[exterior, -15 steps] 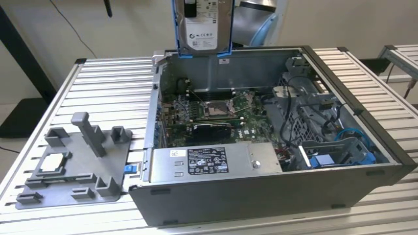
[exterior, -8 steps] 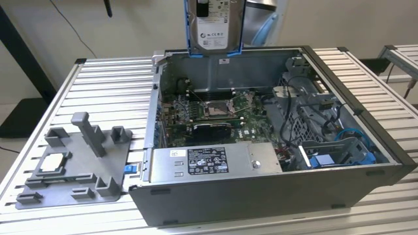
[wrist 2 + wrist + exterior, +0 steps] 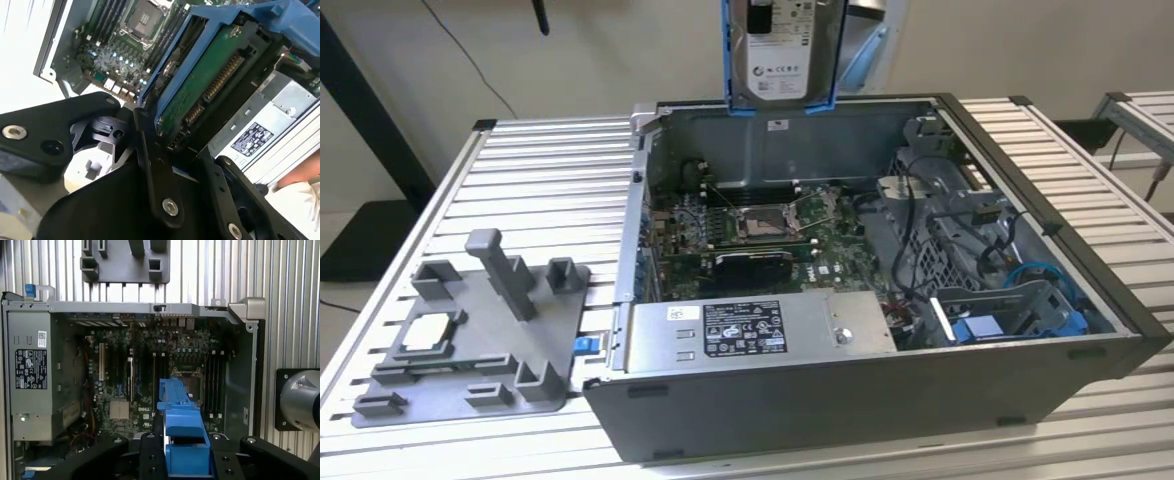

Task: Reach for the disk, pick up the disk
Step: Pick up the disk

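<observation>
Above the open computer case [image 3: 881, 330], at the top edge of the exterior view, the disk [image 3: 778, 50] hangs upright in the air, its white label facing the camera and its bright blue frame running down both long sides and under its lower end. It is clear of the case, just over the rear wall.

In the second wrist view the tool [image 3: 150, 150] is closed on the disk [image 3: 210, 80]: black fingers [image 3: 145, 145] press against the blue frame at the end nearest the camera, and the drive's green circuit board with its connector strip faces that camera. In the first wrist view the blue frame of the disk [image 3: 182, 440] juts out from between the tool's [image 3: 182, 460] black linkages, directly over the motherboard [image 3: 150, 375].

The case lies on its side on the slatted aluminium bench [image 3: 534, 180] with the side panel off. Inside it, the exterior view shows the motherboard [image 3: 761, 225] with its bare processor socket [image 3: 765, 222], a silver power supply [image 3: 761, 330] with a dark label along the near wall, and a drive cage [image 3: 1001, 300] with cables and blue plastic parts towards the exterior view's right.

On the bench at the exterior view's left stands a grey plastic fixture [image 3: 480, 340] with upright posts; a small flat silver chip [image 3: 430, 332] lies in one of its pockets.
</observation>
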